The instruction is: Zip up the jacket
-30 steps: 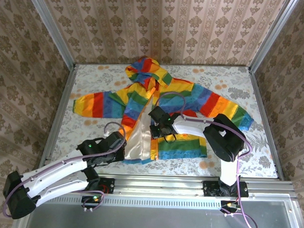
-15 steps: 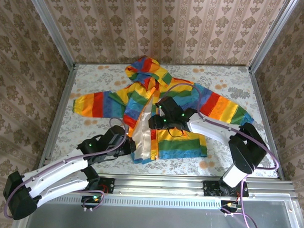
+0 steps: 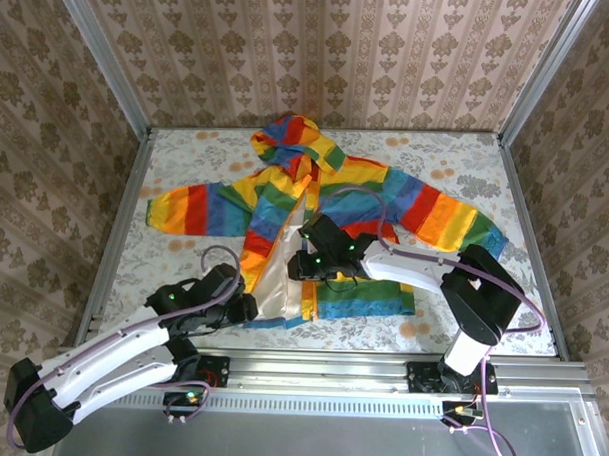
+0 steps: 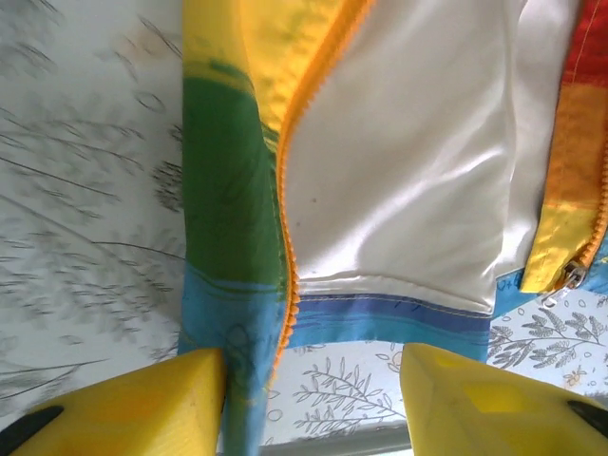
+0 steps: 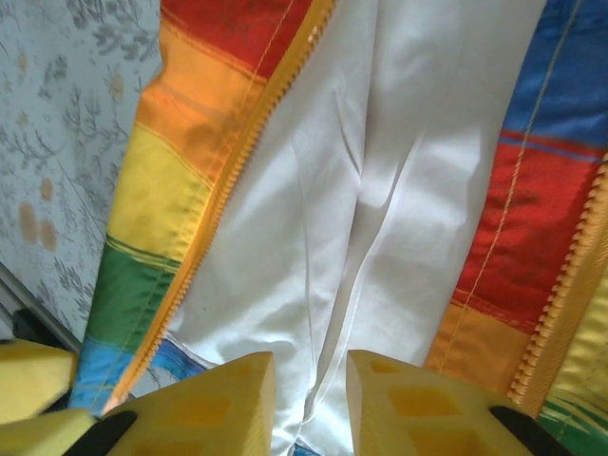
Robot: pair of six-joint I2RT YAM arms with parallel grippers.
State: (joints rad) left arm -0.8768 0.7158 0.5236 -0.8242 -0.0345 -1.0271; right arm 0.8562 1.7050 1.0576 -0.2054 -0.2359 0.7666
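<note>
A small rainbow-striped jacket [image 3: 275, 202] lies flat on the table [image 3: 467, 159]. Its long axis runs from far to near. The hood [image 3: 288, 137] points at the back wall and the hem [image 3: 367, 305] points toward the arm bases. The sleeves are spread out to the left and right. The front is open, showing cream lining [image 4: 399, 171] between the two orange zipper edges [image 4: 285, 209].

The left gripper [image 3: 244, 308] sits at the near left corner of the hem. In the left wrist view its yellow fingers [image 4: 142, 408] are spread wide, and the blue hem band lies between them, touching the left finger.

The right gripper [image 3: 295, 266] hovers over the open front, at the middle of the jacket. In the right wrist view its fingers [image 5: 204, 408] stand nearly together over the lining. Whether they pinch cloth cannot be told.

The table has a pale floral cover. Brown damask wallpaper [image 3: 341, 49] lines the walls, and metal rails frame the space.
</note>
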